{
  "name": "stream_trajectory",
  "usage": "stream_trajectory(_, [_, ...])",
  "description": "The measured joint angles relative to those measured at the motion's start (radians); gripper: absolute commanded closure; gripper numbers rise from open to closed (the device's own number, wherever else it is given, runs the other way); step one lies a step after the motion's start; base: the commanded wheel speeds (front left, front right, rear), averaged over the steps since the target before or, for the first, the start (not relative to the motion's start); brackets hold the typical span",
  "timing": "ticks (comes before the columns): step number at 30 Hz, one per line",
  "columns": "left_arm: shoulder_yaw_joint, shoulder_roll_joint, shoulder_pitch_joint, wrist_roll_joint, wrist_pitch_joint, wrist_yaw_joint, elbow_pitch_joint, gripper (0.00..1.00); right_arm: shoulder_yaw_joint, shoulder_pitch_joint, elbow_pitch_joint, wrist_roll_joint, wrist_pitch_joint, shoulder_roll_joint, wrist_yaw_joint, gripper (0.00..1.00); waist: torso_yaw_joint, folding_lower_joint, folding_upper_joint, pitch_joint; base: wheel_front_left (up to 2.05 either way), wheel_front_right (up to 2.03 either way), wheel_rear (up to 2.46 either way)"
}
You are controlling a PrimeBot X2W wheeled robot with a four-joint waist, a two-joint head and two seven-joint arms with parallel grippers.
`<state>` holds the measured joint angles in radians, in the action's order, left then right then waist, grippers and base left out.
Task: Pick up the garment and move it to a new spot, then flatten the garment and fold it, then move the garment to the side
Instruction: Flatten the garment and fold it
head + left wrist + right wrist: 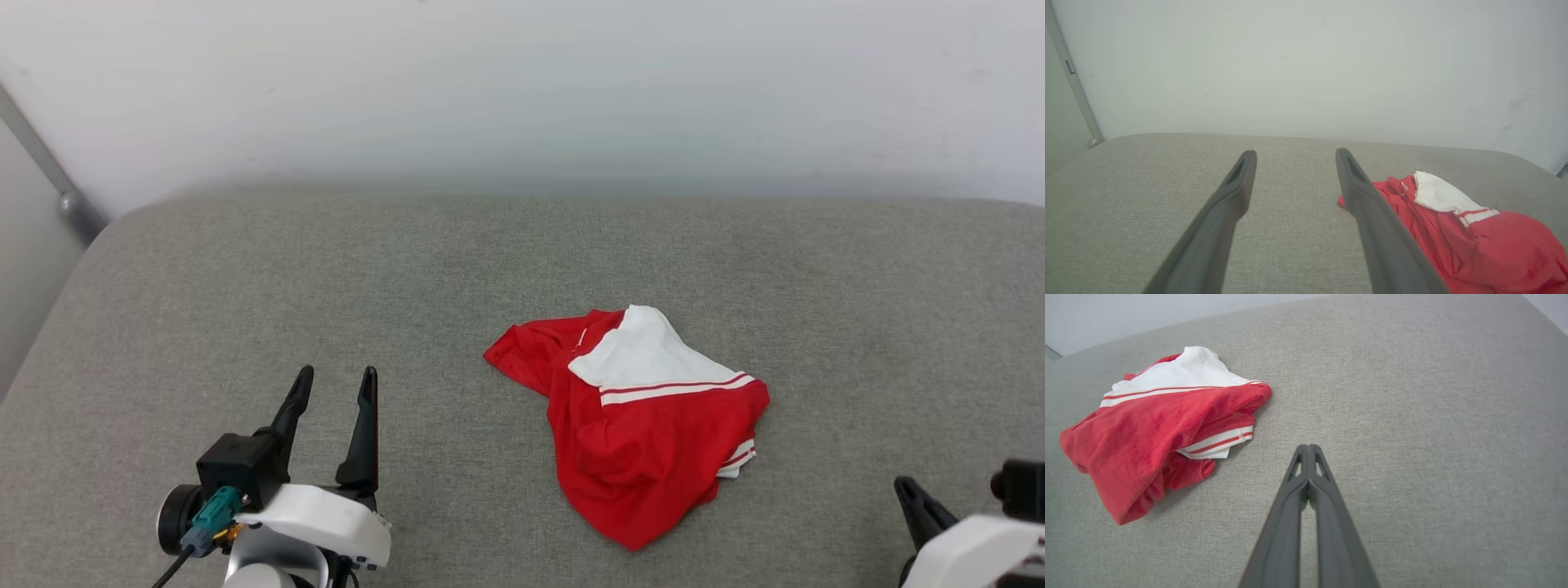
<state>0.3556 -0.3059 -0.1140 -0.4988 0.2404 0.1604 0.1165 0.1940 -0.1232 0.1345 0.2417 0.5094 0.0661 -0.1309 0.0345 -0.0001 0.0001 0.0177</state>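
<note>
Shirt (645, 441): soft knit cloth, matt, crumpled. Red body slightly fuzzy in right wrist view; white sleeve smoother; striped trim flat, same matt cloth.
Cushion (245, 269): grey woven fabric, coarse visible weave, matt.
Wall (522, 82): pale, smooth, matt paint, few faint scuffs.
Left gripper (338, 374): dark, smooth, matt; plastic or rubber, cannot tell which.
Right gripper (1308, 447): same dark matt finish.
Forearm shell (326, 514): white plastic, smooth, slight gloss.
Pipe (37, 147): grey, metal look, dull sheen.
</note>
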Motion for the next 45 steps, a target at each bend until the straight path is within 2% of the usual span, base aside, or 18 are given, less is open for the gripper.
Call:
stream_trajectory(5, [-0.002, -0.007, 0.014, -0.007, -0.009, 0.008, -0.018, 0.00, -0.011, -0.028, -0.046, 0.001, -0.128, -0.012, 0.000, 1.00, -0.003, 0.0000, 0.0000, 0.002, 0.00, 0.00, 0.00])
stream_trajectory(12, [0.006, -0.010, 0.019, -0.007, -0.019, 0.016, -0.031, 0.00, -0.024, -0.015, -0.089, 0.009, -0.163, -0.014, 0.000, 1.00, 0.005, 0.0000, 0.0000, 0.006, 0.00, 0.00, 0.00])
stream_trajectory(13, [0.006, -0.010, 0.019, -0.007, -0.019, 0.016, -0.033, 0.00, -0.026, -0.009, -0.092, 0.009, -0.164, -0.014, 0.000, 0.83, 0.007, 0.0000, 0.0000, 0.007, 0.00, 0.00, 0.00])
stream_trajectory(14, [0.007, -0.010, 0.018, -0.007, -0.019, 0.016, -0.034, 0.00, -0.026, -0.004, -0.092, 0.006, -0.169, -0.014, 0.000, 0.58, 0.009, 0.0000, 0.0000, 0.008, 0.00, 0.00, 0.00])
stream_trajectory(16, [0.009, -0.011, 0.018, -0.007, -0.019, 0.016, -0.035, 0.00, -0.026, 0.006, -0.093, 0.003, -0.173, -0.014, 0.000, 0.00, 0.015, 0.0000, 0.0000, 0.010, 0.00, 0.00, 0.00])
stream_trajectory(24, [0.017, -0.004, 0.014, -0.008, -0.017, 0.017, -0.036, 0.00, -0.019, 0.093, -0.092, -0.023, -0.141, -0.013, 0.000, 0.00, 0.041, 0.0000, 0.0000, 0.021, 0.00, 0.00, 0.00])
stream_trajectory(27, [0.016, -0.002, 0.003, -0.009, -0.014, 0.016, -0.035, 0.00, -0.051, 0.155, -0.103, -0.021, -0.085, 0.006, 0.000, 0.00, 0.050, 0.0001, 0.0000, 0.035, 0.00, 0.00, 0.00])
stream_trajectory(34, [0.030, 0.020, -0.036, -0.009, -0.003, -0.004, -0.015, 0.00, -0.213, 0.366, -0.163, 0.052, 0.189, 0.076, 0.000, 0.00, 0.091, 0.0001, 0.0000, 0.067, 0.00, 0.00, 0.00])
stream_trajectory(39, [0.036, 0.039, -0.051, -0.008, 0.007, -0.016, 0.005, 0.00, -0.351, 0.491, -0.212, 0.112, 0.361, 0.088, 0.000, 0.00, 0.131, 0.0001, 0.0000, 0.090, 0.00, 0.00, 0.00])
stream_trajectory(45, [0.035, 0.055, -0.067, -0.007, 0.013, -0.026, 0.019, 0.00, -0.469, 0.592, -0.305, 0.137, 0.487, 0.104, 0.000, 0.00, 0.164, 0.0002, 0.0000, 0.124, 0.00, 0.00, 0.00])
